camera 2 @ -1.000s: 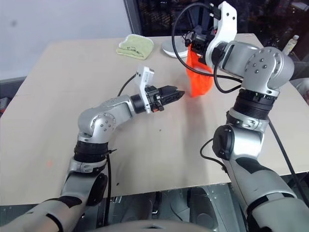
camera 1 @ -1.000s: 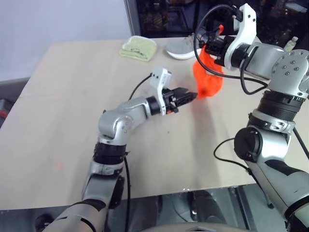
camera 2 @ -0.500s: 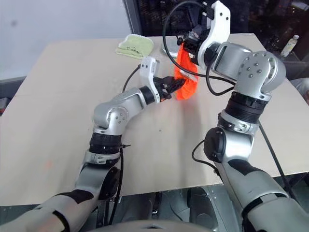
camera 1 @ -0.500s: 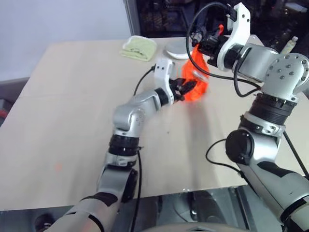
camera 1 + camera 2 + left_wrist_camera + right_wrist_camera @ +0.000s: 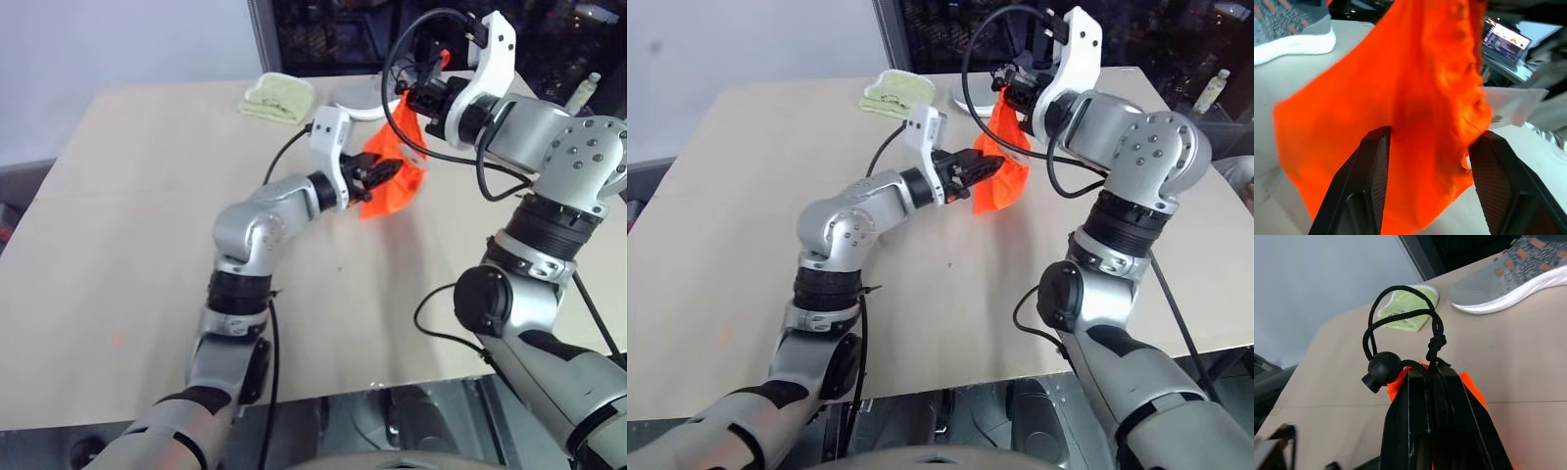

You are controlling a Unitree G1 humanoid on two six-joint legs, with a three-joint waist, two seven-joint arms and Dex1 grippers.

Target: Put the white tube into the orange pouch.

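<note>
Right wrist view: right gripper (image 5: 1436,382) fingers pressed together on the pouch's (image 5: 392,176) top edge & black cord (image 5: 1400,325), w/ toggle (image 5: 1382,368) just beside the tips. Pouch hangs above the table (image 5: 147,245), lifted off it. Left gripper (image 5: 1427,161) fingers spread, one each side of the orange fabric, low on the pouch. Tube can't be made out. Green cloth (image 5: 279,96) & shoe (image 5: 1513,271) lie near the table's far edge.
</note>
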